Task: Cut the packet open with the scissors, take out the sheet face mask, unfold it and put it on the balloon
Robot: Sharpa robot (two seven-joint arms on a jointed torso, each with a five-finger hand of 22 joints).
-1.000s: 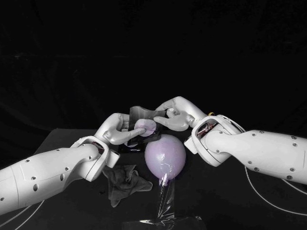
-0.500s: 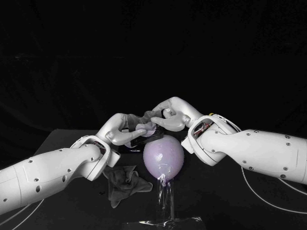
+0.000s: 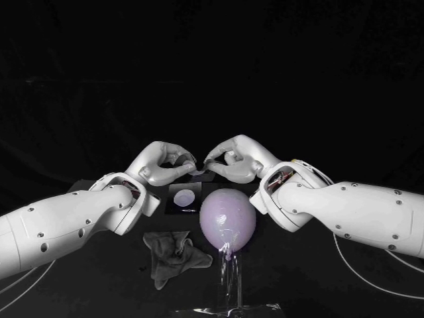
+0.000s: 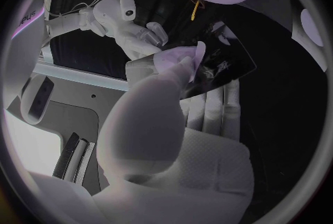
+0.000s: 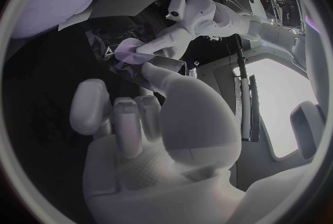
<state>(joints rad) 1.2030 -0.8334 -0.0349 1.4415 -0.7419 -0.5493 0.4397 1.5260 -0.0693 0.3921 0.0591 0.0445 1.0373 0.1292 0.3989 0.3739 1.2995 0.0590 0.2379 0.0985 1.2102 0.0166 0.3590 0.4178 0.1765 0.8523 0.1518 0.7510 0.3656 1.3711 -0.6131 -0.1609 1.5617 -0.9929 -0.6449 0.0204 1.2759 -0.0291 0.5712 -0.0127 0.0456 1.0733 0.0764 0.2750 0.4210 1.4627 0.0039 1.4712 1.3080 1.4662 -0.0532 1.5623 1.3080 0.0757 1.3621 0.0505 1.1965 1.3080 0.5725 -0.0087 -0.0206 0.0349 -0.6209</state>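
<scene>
Unfolding is the step in hand, by my reading: the left hand has its thumb closed against curled fingers, pinching one edge of the sheet face mask. The mask looks thin and limp, dark and glossy like wet film, with a paler lilac strip right at the thumb tip. Well below those fingers a crumpled grey wad lies slack on the table; whether it is the emptied packet I cannot tell. Below the left fingertips a dark square panel bearing a pale oval lies flat on the table, separate from the mask. Beneath the gap between the two sets of fingertips stands the balloon, a smooth, taut, egg-shaped lilac form on a clear stand, apart from the fingers. The right hand has its fingers narrowed, nipping the mask's other edge, fingertips close to the left ones. The next move likely calls for drawing the two pinches apart gently, since the film may cling or tear, then lowering it onto the balloon.
</scene>
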